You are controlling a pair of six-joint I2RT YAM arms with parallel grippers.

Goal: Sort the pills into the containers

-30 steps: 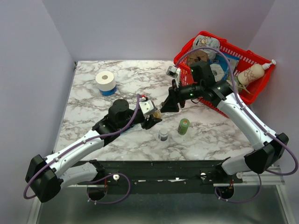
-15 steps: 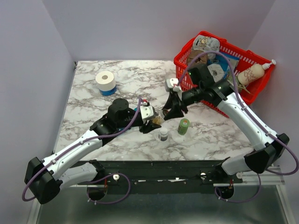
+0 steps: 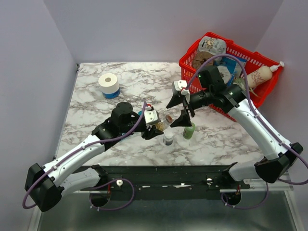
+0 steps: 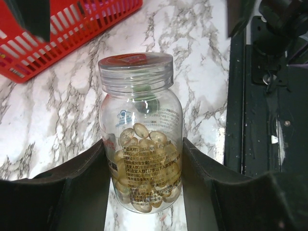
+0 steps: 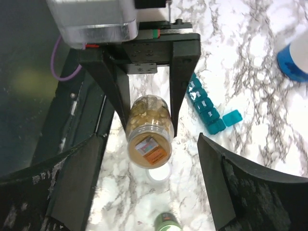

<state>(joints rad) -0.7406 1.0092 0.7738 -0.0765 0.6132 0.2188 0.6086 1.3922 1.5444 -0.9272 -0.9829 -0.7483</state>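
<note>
Many yellowish-brown pills [image 4: 147, 166] are showing through the clear bottle [image 4: 139, 101] my left gripper [image 4: 144, 144] is pinching beside the containers [image 5: 204, 108], long axis and cap pointing at my wide-spread right gripper [image 5: 149, 139]

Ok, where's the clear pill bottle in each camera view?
Top external: pill bottle at centre, just left of the green bottle.
Left wrist: lower centre, standing tall in frame.
Right wrist: centre, cap facing the camera.
Shared landmark: the left gripper, its jaws clamped on the bottle in every view.
</note>
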